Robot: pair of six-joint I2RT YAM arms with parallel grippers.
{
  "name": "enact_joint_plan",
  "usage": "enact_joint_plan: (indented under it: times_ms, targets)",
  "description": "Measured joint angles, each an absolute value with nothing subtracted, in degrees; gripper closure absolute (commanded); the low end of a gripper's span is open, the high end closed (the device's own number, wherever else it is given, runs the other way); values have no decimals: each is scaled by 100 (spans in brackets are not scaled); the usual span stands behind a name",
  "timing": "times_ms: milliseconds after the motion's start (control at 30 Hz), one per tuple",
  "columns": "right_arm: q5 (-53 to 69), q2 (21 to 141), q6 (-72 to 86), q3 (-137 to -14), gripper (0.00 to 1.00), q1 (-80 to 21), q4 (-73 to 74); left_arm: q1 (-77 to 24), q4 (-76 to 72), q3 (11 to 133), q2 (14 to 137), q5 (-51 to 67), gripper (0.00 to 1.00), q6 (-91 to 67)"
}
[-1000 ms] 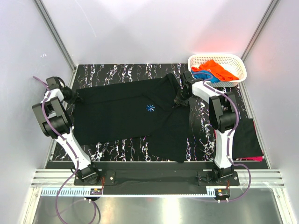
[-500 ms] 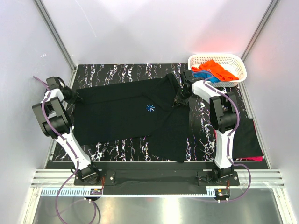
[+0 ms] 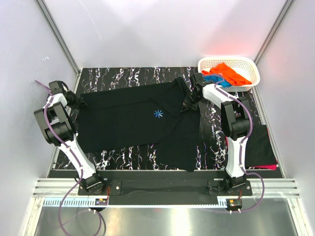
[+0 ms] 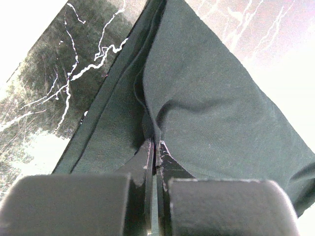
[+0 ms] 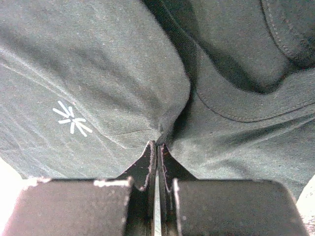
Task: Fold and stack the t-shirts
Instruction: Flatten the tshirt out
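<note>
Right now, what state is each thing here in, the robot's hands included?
Large black t-shirt, spread out, unfolded, pinched at both ends.
Left hand, shut on the shirt's edge.
Right hand, shut on cloth near the collar.
White basket, upright, holding shirts.
Orange t-shirt, crumpled in the basket.
Blue t-shirt, crumpled beside it.
Folded black t-shirt, lying on a magenta one.
Magenta t-shirt, only an edge showing.
</note>
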State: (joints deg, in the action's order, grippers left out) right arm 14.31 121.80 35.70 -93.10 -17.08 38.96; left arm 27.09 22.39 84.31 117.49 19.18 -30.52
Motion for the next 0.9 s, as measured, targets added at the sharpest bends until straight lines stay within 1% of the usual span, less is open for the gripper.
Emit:
enact_joint_plan:
  times_ms: [67, 300, 533, 767, 900]
  targets:
    - [1457, 12180, 3573, -9341, 100, -1708, 3911, 2709, 2239, 8431, 11749, 1918, 100, -3052]
    - [1450, 12180, 3562, -9564, 100, -1708, 3933, 2709, 2239, 8431, 11749, 1931, 100, -3070]
    - [1396, 12178, 3500, -10141, 100, -1603, 3752, 2709, 2250, 8414, 11559, 2029, 100, -3173]
    - [1188, 12108, 3612, -11209, 100, -1216, 3070, 2637, 2246, 8256, 10606, 2196, 100, -3339]
    - [1052, 11961, 3570, -11990, 100, -1057, 2735, 2499, 2204, 8106, 9741, 2316, 100, -3507]
